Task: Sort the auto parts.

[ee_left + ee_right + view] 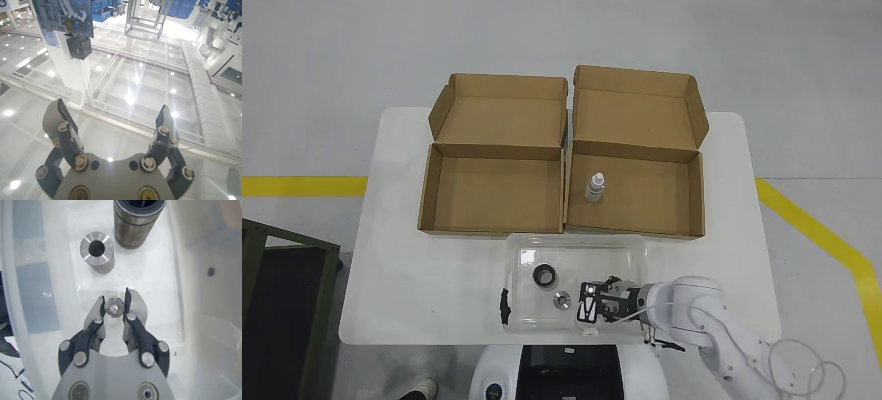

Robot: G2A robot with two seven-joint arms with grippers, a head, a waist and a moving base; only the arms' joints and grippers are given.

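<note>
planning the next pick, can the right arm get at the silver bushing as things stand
Probably not yet: the silver bushing stands unblocked just ahead, but the right gripper is shut on a small metal part.

White table point(392, 250); brown cardboard box point(492, 190); second box point(642, 190), same brown; white bottle point(595, 187); clear tub point(627, 250); bright silver sleeve point(97, 254); dull dark-grey cylinder point(137, 224) ringed with thin black lines; silver small fitting point(114, 309); right gripper point(114, 293) silver with black ribbed pads point(127, 302); yellow floor stripe point(302, 186) on grey.
</note>
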